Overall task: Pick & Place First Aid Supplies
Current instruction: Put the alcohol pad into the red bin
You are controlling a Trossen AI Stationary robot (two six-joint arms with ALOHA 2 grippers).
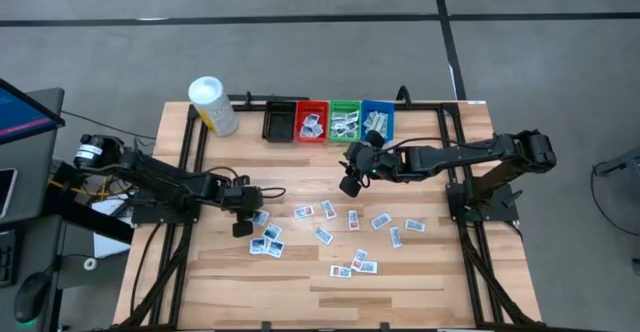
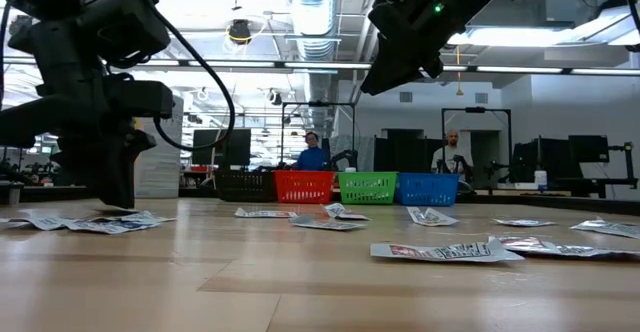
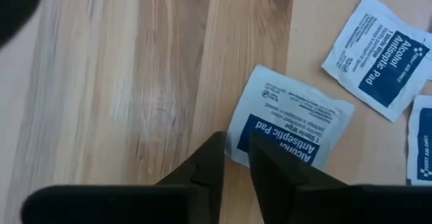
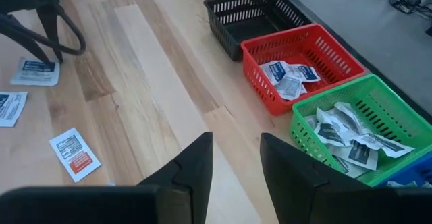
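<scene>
1. The left gripper [image 3: 233,158] is down at the tabletop [image 1: 330,292], its jaws a narrow slit apart, their tips at the edge of an antiseptic pad packet [image 3: 290,126] lying flat on the wood. I cannot tell whether they have hold of it.
2. More white packets [image 1: 355,242] lie scattered across the middle of the tabletop, some just beside that gripper.
3. The right gripper [image 4: 235,158] hangs above the tabletop near the bins, jaws parted with nothing between them.
4. Along the far edge stand a black bin [image 4: 253,15], a red bin [image 4: 300,59] and a green bin [image 4: 351,133], the red and green holding packets.
</scene>
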